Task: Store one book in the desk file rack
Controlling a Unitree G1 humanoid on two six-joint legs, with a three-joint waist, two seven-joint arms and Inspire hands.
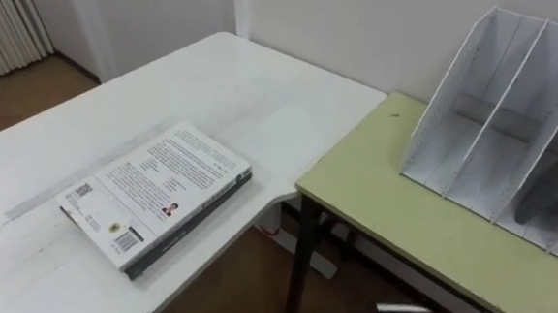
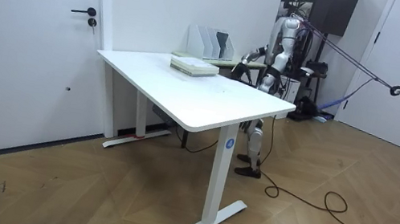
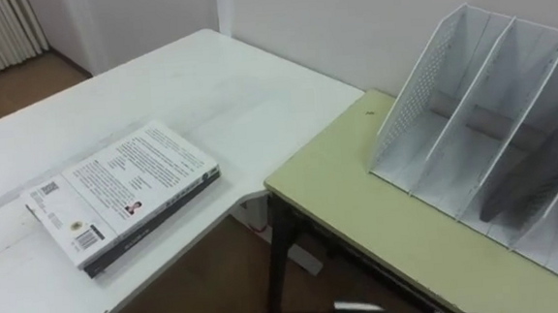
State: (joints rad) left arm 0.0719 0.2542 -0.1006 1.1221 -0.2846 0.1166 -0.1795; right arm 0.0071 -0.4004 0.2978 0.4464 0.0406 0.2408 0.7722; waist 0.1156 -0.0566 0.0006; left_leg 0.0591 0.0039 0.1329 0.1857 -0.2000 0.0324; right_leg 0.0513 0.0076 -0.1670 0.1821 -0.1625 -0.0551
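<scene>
Well apart: book on the table, rack on the desk

One white-covered paperback book [image 1: 155, 193] lies flat, barcode side up, near the edge of the white rectangular table [image 1: 256, 90]. A dark layer shows beneath it; whether that is a second book I cannot tell. One white mesh file rack [image 1: 480, 115] stands on the yellow-green desk [image 1: 399, 207] just beside the table. At least three of its slots show, and a dark flat thing [image 1: 553, 193] leans in the third from the left. In the room view the robot stands behind the table, one dark hand [image 2: 237, 69] held toward it. Which hand it is cannot be told, but its fingers stand open.
</scene>
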